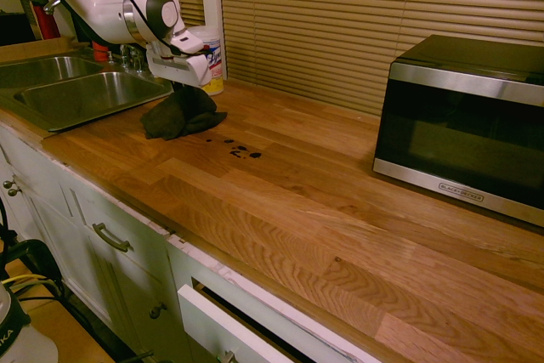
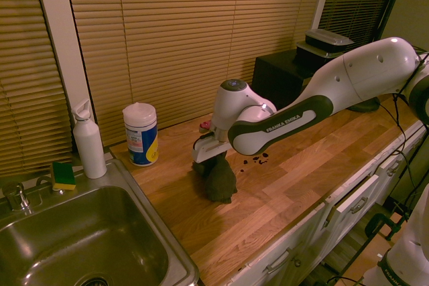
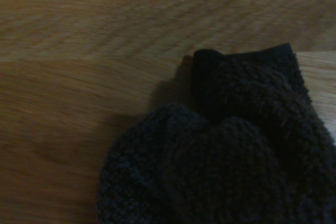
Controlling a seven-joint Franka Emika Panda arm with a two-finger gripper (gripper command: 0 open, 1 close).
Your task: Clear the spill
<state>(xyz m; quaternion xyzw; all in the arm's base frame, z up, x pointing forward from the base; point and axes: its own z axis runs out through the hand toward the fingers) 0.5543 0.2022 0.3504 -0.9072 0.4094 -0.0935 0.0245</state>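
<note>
So my end effector (image 1: 177, 87) is right down on the dark cloth (image 1: 180, 114), and it looks pinched shut on the top of the bunched fabric. Fingertips are pretty much buried, so I'm going by how the cloth gathers up under them. The rest of it slumps onto the wooden table (image 1: 280, 178), and the wrist view shows fuzzy folds lying on the wood.

The spill (image 1: 240, 152) is just beside the cloth, on the microwave (image 1: 463, 129) side: a little cluster of dark drops, none of them wiped up yet. The wipes tub (image 2: 141, 134) stands near the cloth, between it and the sink (image 2: 87, 246).

I'd call this the grasp step, basically grabbed and ready to go. Next I need to carry or drag the cloth over the drops, keep it pressed flat, and wipe. My worry is that a bunched cloth only touches in spots, so I could smear the stuff or miss the outer drops.
</note>
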